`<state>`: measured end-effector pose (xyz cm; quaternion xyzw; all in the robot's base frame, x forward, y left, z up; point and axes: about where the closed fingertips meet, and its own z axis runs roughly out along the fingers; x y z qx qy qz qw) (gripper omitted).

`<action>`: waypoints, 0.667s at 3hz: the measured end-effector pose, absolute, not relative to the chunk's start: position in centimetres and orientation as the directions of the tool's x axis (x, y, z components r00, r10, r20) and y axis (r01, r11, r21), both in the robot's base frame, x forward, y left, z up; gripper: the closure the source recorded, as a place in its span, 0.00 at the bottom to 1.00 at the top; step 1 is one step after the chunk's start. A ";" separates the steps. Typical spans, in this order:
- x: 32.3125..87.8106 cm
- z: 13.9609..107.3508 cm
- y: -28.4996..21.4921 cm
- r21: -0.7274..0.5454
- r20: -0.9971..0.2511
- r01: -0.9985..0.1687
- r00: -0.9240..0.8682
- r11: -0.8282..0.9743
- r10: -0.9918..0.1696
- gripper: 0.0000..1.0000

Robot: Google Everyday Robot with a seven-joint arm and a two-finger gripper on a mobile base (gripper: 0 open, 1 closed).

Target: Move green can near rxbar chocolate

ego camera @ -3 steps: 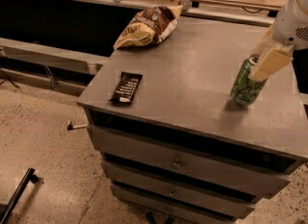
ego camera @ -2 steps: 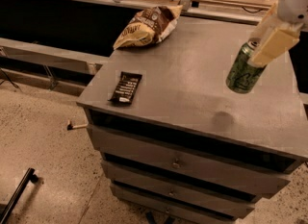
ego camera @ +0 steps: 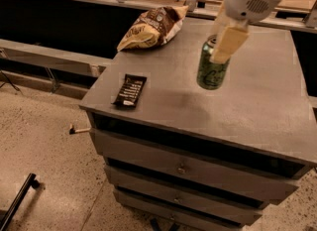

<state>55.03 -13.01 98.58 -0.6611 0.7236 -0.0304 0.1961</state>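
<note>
While the pincer point(ego camera: 218, 52) grips the green can point(ego camera: 212, 72) near its top, the can hangs upright over mid-counter point(ego camera: 257, 108), several centimetres clear of the surface, with a faint shadow below it. One cream finger point(ego camera: 228, 41) crosses the can's front. The rxbar chocolate point(ego camera: 130, 90) lies flat by the front left edge, well apart from the can. A chip bag point(ego camera: 151, 27) sits at the back left.
</note>
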 end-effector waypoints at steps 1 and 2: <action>56.2 97.3 -9.3 -0.312 -0.215 -0.948 0.001 0.068 -0.977 1.00; 58.0 95.8 -4.7 -0.312 -0.210 -0.950 0.045 0.023 -0.977 1.00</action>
